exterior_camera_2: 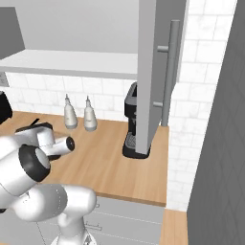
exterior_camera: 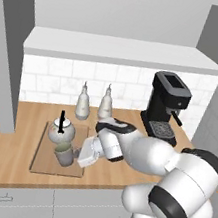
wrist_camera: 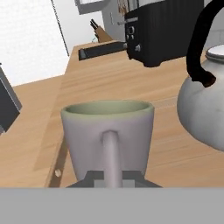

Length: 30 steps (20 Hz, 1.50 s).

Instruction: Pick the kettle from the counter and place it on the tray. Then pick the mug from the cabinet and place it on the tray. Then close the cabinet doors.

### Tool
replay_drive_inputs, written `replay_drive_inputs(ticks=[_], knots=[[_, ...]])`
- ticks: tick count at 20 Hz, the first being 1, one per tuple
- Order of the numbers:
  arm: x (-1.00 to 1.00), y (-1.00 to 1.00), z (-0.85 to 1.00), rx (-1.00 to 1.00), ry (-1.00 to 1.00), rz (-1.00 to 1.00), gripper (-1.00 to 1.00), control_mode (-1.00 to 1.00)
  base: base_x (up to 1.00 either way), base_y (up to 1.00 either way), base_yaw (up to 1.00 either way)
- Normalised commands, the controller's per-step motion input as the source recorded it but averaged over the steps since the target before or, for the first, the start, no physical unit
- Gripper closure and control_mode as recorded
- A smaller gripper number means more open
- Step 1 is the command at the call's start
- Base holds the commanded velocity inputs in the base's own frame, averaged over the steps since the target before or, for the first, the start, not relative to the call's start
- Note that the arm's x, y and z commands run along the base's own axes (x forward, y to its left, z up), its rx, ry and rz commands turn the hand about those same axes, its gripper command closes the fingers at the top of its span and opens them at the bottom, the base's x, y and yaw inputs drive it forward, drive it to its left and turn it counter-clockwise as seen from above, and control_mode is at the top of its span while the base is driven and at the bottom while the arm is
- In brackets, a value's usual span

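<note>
A: Where is the mug [wrist_camera: 107,131] now?

B: Low in the middle of the hand view, upright, with its side handle [wrist_camera: 111,157] pointing straight back at the camera. In the left base view it stands on the tray [exterior_camera: 40,162], at lower centre-left, just in front of the kettle [exterior_camera: 61,130].

A: And the gripper [exterior_camera: 81,157]?

B: Right behind the mug, reaching in from the right of the left base view. Its jaws are closed on the mug's handle, which runs down between the two finger tips [wrist_camera: 131,176]. So the mug lies dead ahead of the hand, along the line the fingers point.

A: Is the mug resting on the tray or held above it?

B: I can't say for certain; it looks down on the board or very nearly.

A: Which relation decides the next move?

B: I'd judge it is that handle in line with the fingers: if the mug is set down, the jaws must part and the hand must back straight out, away from the kettle just beside the mug.

A: What remains?

B: The cabinet door [exterior_camera_2: 155,72], at upper centre-right of the right base view, stands open over the counter [exterior_camera_2: 110,162].
</note>
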Motion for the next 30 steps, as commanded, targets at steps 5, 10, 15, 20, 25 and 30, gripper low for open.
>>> replay_drive_inputs(ticks=[5,10,15,20,25,30], knots=[[-0.15,-0.19,-0.20,0.00,-0.01,0.00,1.00,-1.00,0.00,0.00,0.00],[0.04,-0.03,-0.16,0.00,0.00,0.00,1.00,-1.00,0.00,0.00,0.00],[0.01,-0.07,-0.31,0.00,0.00,0.00,-1.00,-1.00,0.00,0.00,0.00],[-0.14,-0.31,-0.27,0.00,0.00,0.01,-1.00,-1.00,0.00,0.00,0.00],[-0.10,-0.23,-0.12,0.00,0.00,0.00,-1.00,-1.00,0.00,0.00,0.00],[-0.01,-0.11,0.00,0.00,0.00,0.00,-1.00,-1.00,0.00,0.00,0.00]])
